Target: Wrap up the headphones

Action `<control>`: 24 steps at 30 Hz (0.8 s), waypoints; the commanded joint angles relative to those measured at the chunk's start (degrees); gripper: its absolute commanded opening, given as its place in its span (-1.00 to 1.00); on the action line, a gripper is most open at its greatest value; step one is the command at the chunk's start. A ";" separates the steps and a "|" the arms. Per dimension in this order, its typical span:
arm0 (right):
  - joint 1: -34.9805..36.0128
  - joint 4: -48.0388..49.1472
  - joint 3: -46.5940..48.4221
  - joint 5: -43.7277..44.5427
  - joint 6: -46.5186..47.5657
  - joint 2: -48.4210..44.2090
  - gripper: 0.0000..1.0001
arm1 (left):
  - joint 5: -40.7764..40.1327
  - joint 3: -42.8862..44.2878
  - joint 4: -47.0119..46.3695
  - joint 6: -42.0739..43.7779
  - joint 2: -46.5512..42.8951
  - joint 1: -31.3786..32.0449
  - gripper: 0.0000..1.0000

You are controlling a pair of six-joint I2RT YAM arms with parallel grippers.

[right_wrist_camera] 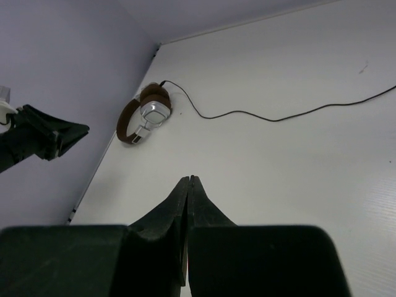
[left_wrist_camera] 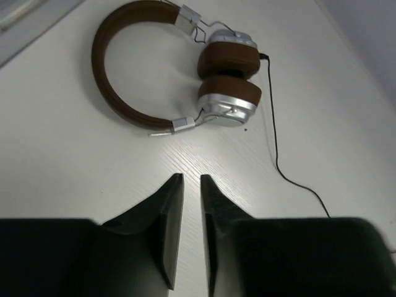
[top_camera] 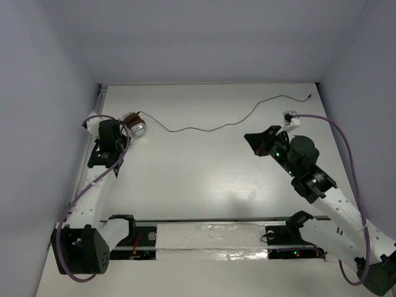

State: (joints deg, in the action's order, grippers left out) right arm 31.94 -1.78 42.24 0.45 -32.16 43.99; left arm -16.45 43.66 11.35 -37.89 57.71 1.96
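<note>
Headphones lie flat at the far-left of the table, close to the left wall, earcups folded together and the brown headband looping away from them. The thin black cord trails right across the far half of the table, fully paid out, with its plug end near the far-right corner. No turn of cord is on the set yet. Left gripper hovers just near of the earcups, fingers a narrow slit apart and holding nothing. Right gripper sits well right of the headphones, near of the cord's plug end, fingers pressed together and empty. Risks as I judge them:
1. The cord is thin and lies flat on the board, so a pinch from above may slip off it or jam the fingertips on the surface.
2. The left slit looks too narrow for an earcup or the band. Descending like this would shove the set toward the wall rather than grip it.
3. Pulling the cord with the set unpinned would drag it across the table.
4. The loose plug end could whip or snag on an arm during winding.
</note>
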 commanded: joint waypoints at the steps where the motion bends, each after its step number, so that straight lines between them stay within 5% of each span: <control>1: 0.22 4.15 -0.84 -2.47 -0.80 -0.04 -1.00 | -2.71 5.99 0.60 -0.70 3.00 -3.09 -0.66; 4: 0.22 3.45 0.12 -2.82 -0.54 0.13 -0.90 | 0.35 8.02 -0.36 -0.35 7.92 -7.56 -0.30; 6: 0.22 2.58 0.65 -2.82 -0.18 -0.22 -0.56 | 0.36 9.25 -1.16 -0.08 11.61 -9.16 -0.18; 7: 0.22 2.49 0.74 -2.82 -0.01 -0.39 -0.21 | 0.62 9.60 -2.20 0.27 13.11 -10.12 -0.08; 10: 0.22 2.92 0.30 -3.17 -0.18 -1.27 0.13 | 0.45 13.46 -1.34 2.90 21.08 -13.37 -0.06; 24: 0.22 4.07 -0.31 -6.07 -0.45 -0.13 0.25 | 4.05 23.74 -0.45 9.15 43.61 -20.06 -0.04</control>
State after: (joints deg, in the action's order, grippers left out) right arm 31.94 -0.91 41.60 -4.25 -32.82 43.72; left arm -13.30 63.44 11.09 -31.24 99.79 -17.58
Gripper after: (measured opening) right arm 0.625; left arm 0.480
